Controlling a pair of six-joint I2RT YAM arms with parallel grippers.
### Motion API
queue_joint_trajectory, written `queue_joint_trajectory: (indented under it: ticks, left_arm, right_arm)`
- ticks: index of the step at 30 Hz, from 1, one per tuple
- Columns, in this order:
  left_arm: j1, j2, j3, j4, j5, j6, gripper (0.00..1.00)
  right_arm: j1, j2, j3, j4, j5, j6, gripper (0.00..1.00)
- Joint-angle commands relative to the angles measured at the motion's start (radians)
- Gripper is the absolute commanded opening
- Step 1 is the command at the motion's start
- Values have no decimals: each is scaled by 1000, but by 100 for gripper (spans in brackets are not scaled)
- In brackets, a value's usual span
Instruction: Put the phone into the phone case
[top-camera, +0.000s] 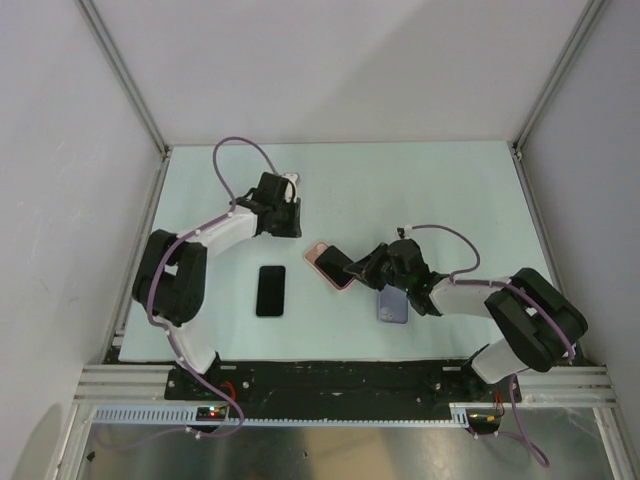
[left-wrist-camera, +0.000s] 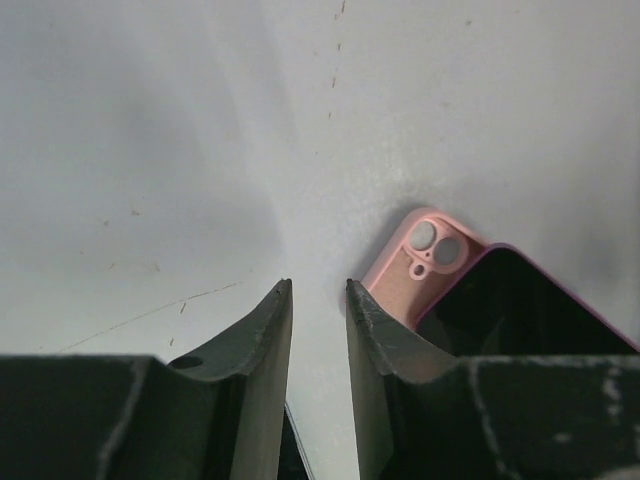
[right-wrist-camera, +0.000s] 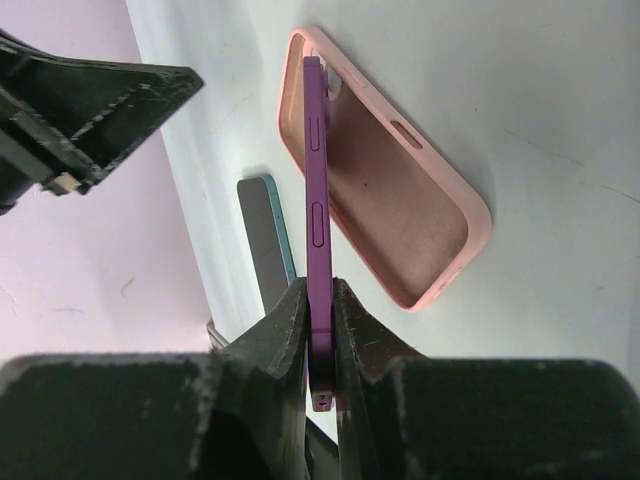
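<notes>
Phone, purple, is tilted with its black screen facing up, clenched by one end between the fingers of my right hand. Its far end appears to rest at the camera end of the pink phone case, and the rest tilts up out of it. The case lies hollow side up on the pale green bench. My left hand hovers near the case's camera corner without touching it, fingers slightly parted and holding nothing. A black phone lies left of the case. A lavender piece lies right of the case, partly under my right arm. Plain pale walls and metal posts enclose the bench.
</notes>
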Motion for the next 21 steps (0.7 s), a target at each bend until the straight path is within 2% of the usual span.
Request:
queue_joint_trajectory:
  ticks: [1, 14, 21]
  left_arm:
    - [-17, 49, 46, -14, -18, 66, 32]
    - [-86, 157, 105, -24, 62, 116, 36]
    - [-99, 171, 103, -49, -20, 79, 31]
  right_arm:
    - [-23, -61, 22, -29, -42, 10, 3]
    - [-129, -194, 22, -80, -226, 6, 2]
    - [-186, -206, 23, -96, -340, 2, 1]
